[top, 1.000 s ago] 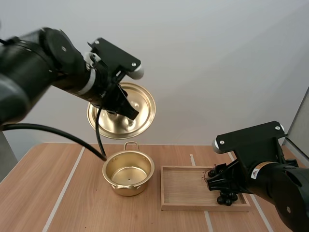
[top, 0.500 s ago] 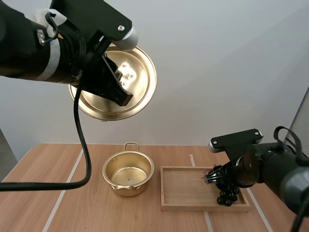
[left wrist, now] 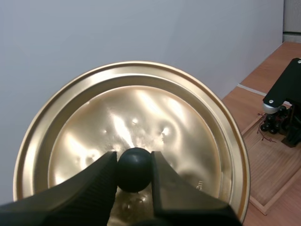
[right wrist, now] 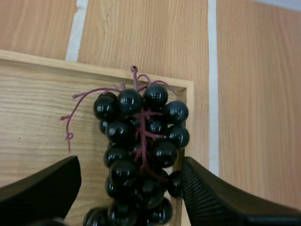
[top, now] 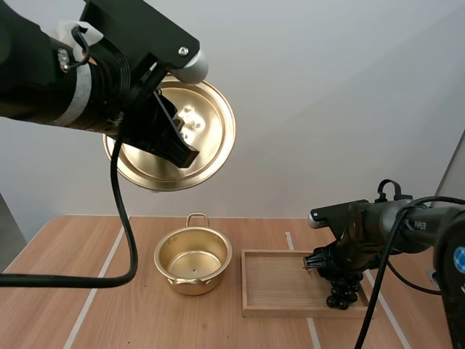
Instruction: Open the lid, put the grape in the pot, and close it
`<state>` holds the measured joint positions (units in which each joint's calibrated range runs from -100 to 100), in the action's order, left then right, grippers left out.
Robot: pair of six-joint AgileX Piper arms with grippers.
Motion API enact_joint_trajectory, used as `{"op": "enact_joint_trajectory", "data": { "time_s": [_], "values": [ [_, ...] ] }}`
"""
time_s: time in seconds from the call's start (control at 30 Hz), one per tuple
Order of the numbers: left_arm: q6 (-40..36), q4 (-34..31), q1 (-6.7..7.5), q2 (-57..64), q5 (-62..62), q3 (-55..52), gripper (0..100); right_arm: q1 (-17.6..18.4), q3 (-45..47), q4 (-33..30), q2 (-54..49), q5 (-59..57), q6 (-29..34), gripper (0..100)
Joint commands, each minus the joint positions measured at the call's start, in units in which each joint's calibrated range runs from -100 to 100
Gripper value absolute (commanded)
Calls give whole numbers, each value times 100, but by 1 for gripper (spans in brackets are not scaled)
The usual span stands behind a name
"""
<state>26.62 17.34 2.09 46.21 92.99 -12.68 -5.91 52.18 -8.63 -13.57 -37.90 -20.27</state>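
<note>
Step in hand: the lid is off and the pot stands open, so I judge the task is at the pick-up of the fruit.
Next move: I think my right fingers need to sink a little and close on the thick middle of the bunch rather than its thin stem, then carry it left to the pot.
Wall: plain and pale, behind the far edge of the table.
Table: light wooden table (top: 73, 291) with pale stripes running near to far.
Tray: shallow rectangular wooden tray (top: 276, 283), just right of the pot.
Lid: round brass-coloured metal lid (top: 211, 127), held high above the table, up and left of the pot, tipped on edge.
Pot: small brass-coloured metal pot (top: 192, 283) with loop handles, mid-table, nothing in it.
Grapes: bunch of black grapes on a reddish stem (right wrist: 141, 150), lying at the right end of the tray against its rim.
Left gripper (left wrist: 133, 162): clamped on the lid's black ball knob (left wrist: 134, 174).
Right gripper (right wrist: 130, 167): fingers spread wide to either side of the bunch, gripping nothing.
</note>
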Motion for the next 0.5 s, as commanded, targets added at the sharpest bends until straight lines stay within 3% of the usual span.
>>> {"op": "enact_joint_trajectory", "data": {
  "time_s": [0.0,0.3,0.4,0.47],
  "values": [
    [-40,39,16,28,29,32,0,-26,-76,64,326,346,-121,100],
    [-125,34,16,28,27,32,0,-26,-76,-244,1242,889,-133,100],
    [-151,23,16,28,27,32,0,-26,-92,-276,1332,941,-133,56],
    [-151,23,16,28,27,32,0,-26,-92,-276,1332,938,-133,13]
  ]
}}
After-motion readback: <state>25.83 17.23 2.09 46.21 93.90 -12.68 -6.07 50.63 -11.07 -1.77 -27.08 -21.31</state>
